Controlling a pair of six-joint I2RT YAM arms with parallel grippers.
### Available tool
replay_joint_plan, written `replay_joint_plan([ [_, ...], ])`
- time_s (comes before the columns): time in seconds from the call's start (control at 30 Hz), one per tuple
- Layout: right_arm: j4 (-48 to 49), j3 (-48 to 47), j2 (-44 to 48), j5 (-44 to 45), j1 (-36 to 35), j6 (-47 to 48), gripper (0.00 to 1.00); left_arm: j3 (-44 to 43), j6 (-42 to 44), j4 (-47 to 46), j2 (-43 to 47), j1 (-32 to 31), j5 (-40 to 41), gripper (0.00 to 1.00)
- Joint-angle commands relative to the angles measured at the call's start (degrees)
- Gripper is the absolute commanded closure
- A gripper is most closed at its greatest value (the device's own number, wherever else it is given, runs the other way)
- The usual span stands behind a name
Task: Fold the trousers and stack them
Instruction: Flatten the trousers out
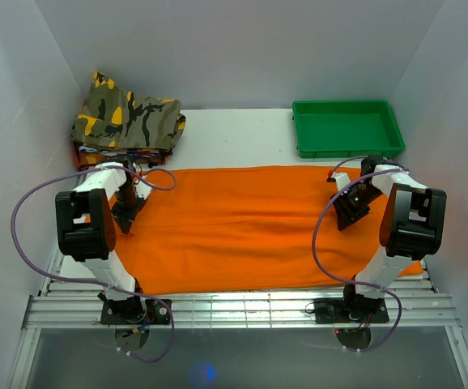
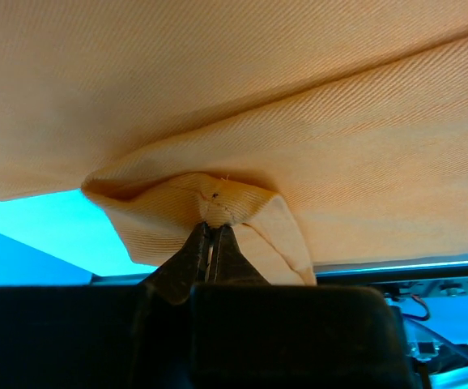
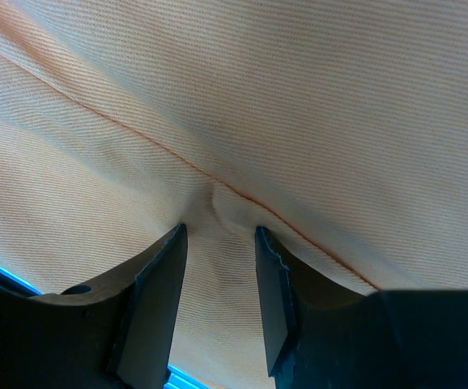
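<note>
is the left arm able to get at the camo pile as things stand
Probably not yet. The camo pile lies close behind the left gripper with nothing between, but that gripper is shut on a fold of the trousers, so it would have to let go first.

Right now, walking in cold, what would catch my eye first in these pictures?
The bright orange trousers, spread across the middle of the table. The left gripper pinches a fold of them; the right gripper stands open on a seam. At the back: a folded camouflage garment, left, and a green tray, right.
</note>
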State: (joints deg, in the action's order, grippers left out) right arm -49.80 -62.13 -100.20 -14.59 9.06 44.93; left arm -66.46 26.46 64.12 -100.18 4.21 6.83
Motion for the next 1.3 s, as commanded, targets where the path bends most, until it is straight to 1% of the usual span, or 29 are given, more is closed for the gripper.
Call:
replay_joint_plan([
  [0.0, 5.5, 2.0, -2.4, 5.0, 0.5, 1.0, 0.53, -2.8, 3.7, -2.3, 2.5, 1.2, 2.7, 1.0],
  [0.07, 5.8, 2.2, -2.5, 5.3, 0.6, 1.0, 0.54, -5.2, 6.7, -2.5, 2.1, 3.8, 3.4, 1.0],
  [0.1, 5.9, 2.2, -2.5, 5.4, 0.7, 1.0, 0.54, -6.3, 9.5, -2.5, 1.6, 5.0, 3.7, 1.0],
  [0.17, 6.0, 2.4, -2.5, 6.1, 0.9, 0.8, 0.55, -8.7, 12.6, -2.5, -0.6, 7.5, 5.0, 1.0],
  [0.2, 6.6, 2.5, -2.4, 6.4, 1.0, 0.7, 0.56, -10.3, 16.0, -2.6, -1.4, 9.8, 5.8, 1.0],
  [0.23, 6.8, 2.6, -2.4, 7.2, 1.1, 0.5, 0.58, -10.9, 17.7, -3.3, -2.6, 10.9, 7.4, 1.0],
  [0.3, 7.0, 2.8, -2.5, 7.6, 1.6, 0.3, 0.59, -11.1, 21.1, -5.1, -3.4, 14.1, 9.1, 1.0],
  [0.33, 7.0, 2.8, -2.5, 7.8, 1.7, 0.3, 0.59, -10.5, 24.0, -6.4, -4.1, 14.9, 10.8, 1.0],
  [0.47, 6.9, 3.2, -1.8, 7.9, 2.4, 0.5, 0.59, -8.2, 28.5, -9.5, -4.3, 18.1, 12.5, 1.0],
  [0.5, 6.8, 3.4, -1.7, 7.9, 2.5, 0.5, 0.59, -7.7, 29.0, -9.9, -4.1, 18.4, 12.5, 0.98],
  [0.53, 6.7, 3.6, -1.3, 8.0, 2.5, 0.6, 0.59, -6.5, 29.6, -10.3, -3.8, 18.7, 12.4, 0.94],
  [0.6, 6.6, 3.8, -0.6, 8.1, 2.5, 0.7, 0.59, -4.8, 31.5, -11.8, -2.3, 19.9, 12.7, 0.89],
  [0.67, 6.6, 3.9, -0.2, 8.3, 2.5, 0.7, 0.59, -3.3, 32.6, -15.2, -0.8, 21.8, 12.5, 0.81],
  [0.73, 6.3, 3.8, -0.3, 8.4, 2.5, 0.8, 0.59, -4.3, 31.8, -16.5, -0.7, 23.0, 11.1, 0.67],
  [0.77, 6.3, 3.5, -0.3, 8.5, 2.5, 0.7, 0.59, -8.1, 30.0, -15.1, -0.5, 23.8, 8.8, 0.56],
  [0.8, 6.2, 3.4, -0.3, 8.6, 2.5, 0.5, 0.59, -10.5, 29.1, -11.1, -0.1, 23.9, 2.5, 0.51],
  [0.83, 6.0, 3.2, -0.3, 8.4, 2.5, 0.5, 0.59, -12.7, 28.0, -9.8, 0.2, 23.8, 0.1, 0.48],
  [0.87, 5.9, 2.5, 0.1, 8.2, 2.6, 0.3, 0.59, -15.0, 27.0, -7.7, 0.6, 23.0, -2.5, 0.46],
  [0.9, 5.2, 2.0, 0.4, 6.7, 2.7, 0.2, 0.59, -19.6, 25.7, -3.3, 1.2, 22.3, -7.8, 0.45],
  [0.93, 4.8, 1.4, 0.8, 5.8, 2.7, 0.1, 0.59, -21.0, 24.4, -2.3, 1.8, 21.4, -9.5, 0.45],
  [1.0, 1.9, -0.9, 2.2, 3.1, 2.7, 0.2, 0.58, -23.6, 24.4, 2.3, 3.0, 17.1, -13.6, 0.44],
  [1.03, 0.7, -1.7, 2.8, -0.6, 2.7, 1.0, 0.57, -23.1, 23.8, 5.3, 4.9, 15.4, -15.5, 0.44],
  [1.07, -0.4, -2.4, 3.9, -2.3, 2.7, 1.1, 0.56, -22.2, 23.6, 6.6, 6.1, 11.2, -16.5, 0.44],
  [1.1, -2.6, -3.9, 4.2, -4.8, 2.5, 1.3, 0.55, -19.4, 23.5, 8.6, 7.3, 8.9, -17.5, 0.43],
  [1.13, -3.5, -4.5, 4.5, -5.5, 2.2, 1.5, 0.53, -17.4, 22.9, 9.4, 9.5, 6.9, -18.9, 0.44],
  [1.17, -4.2, -4.9, 4.8, -5.8, 1.8, 1.6, 0.53, -15.1, 22.7, 10.1, 10.5, 2.9, -19.4, 0.43],
  [1.2, -5.0, -5.5, 4.8, -6.2, 1.1, 1.7, 0.52, -12.6, 22.3, 10.7, 11.3, 0.8, -19.7, 0.43],
  [1.23, -5.9, -5.6, 4.9, -6.2, 0.8, 1.7, 0.51, -7.8, 21.6, 10.9, 12.1, -0.7, -20.2, 0.42],
  [1.27, -6.2, -5.6, 4.9, -6.2, 0.5, 1.7, 0.51, -5.5, 21.1, 10.9, 13.2, -3.1, -20.4, 0.42],
])
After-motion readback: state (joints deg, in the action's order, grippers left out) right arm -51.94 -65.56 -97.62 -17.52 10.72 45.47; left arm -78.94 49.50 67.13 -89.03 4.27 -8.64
